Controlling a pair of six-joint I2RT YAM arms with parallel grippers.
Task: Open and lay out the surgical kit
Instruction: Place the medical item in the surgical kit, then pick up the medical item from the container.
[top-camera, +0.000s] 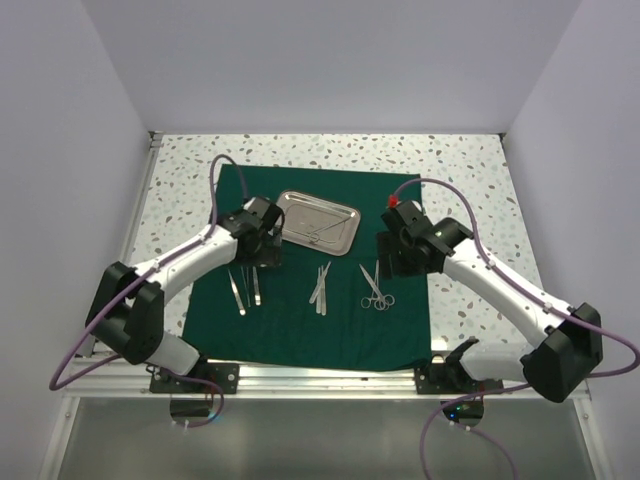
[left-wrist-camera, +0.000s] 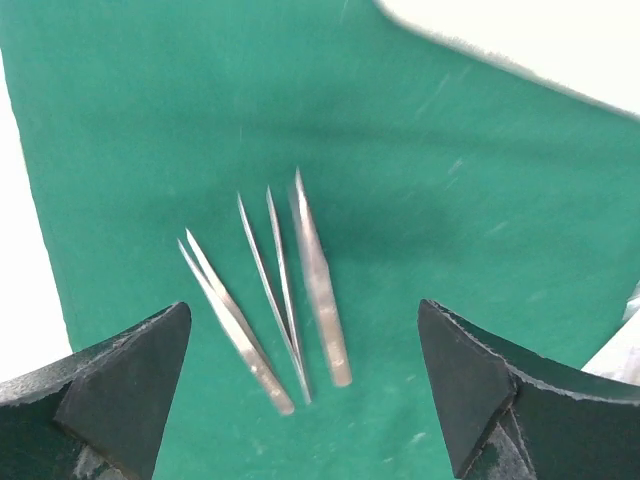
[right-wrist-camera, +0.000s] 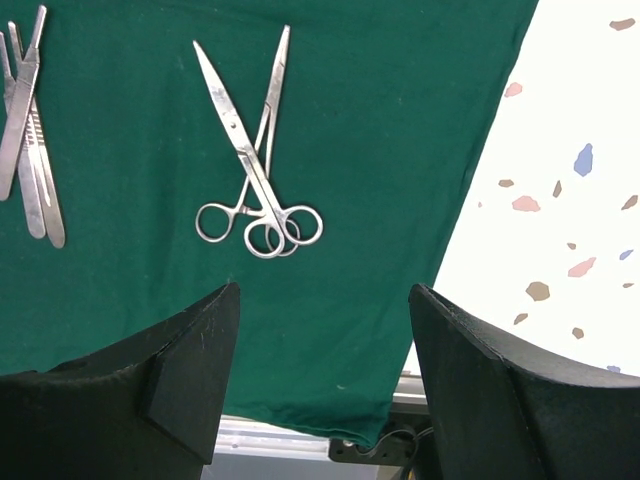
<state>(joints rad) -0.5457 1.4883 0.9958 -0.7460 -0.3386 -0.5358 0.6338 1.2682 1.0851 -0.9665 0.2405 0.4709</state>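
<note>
Green cloth (top-camera: 300, 330) is seen spread flat on the table, so the unwrapping is judged done. At its left, three tweezers (left-wrist-camera: 300, 290) are laid side by side, and the left gripper (left-wrist-camera: 302, 340) is held wide apart above them, gripping nothing. A steel tray (top-camera: 297, 212) is set at the cloth's far edge; something slim appears to lie in it, perhaps left to place. More instruments (top-camera: 320, 288) are grouped mid-cloth. Crossed ring-handled scissors (right-wrist-camera: 255, 190) are laid at the right, near the spread, empty right gripper (right-wrist-camera: 325, 300).

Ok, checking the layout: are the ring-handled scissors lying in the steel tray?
No, the ring-handled scissors lie crossed on the green cloth, apart from the steel tray.
</note>
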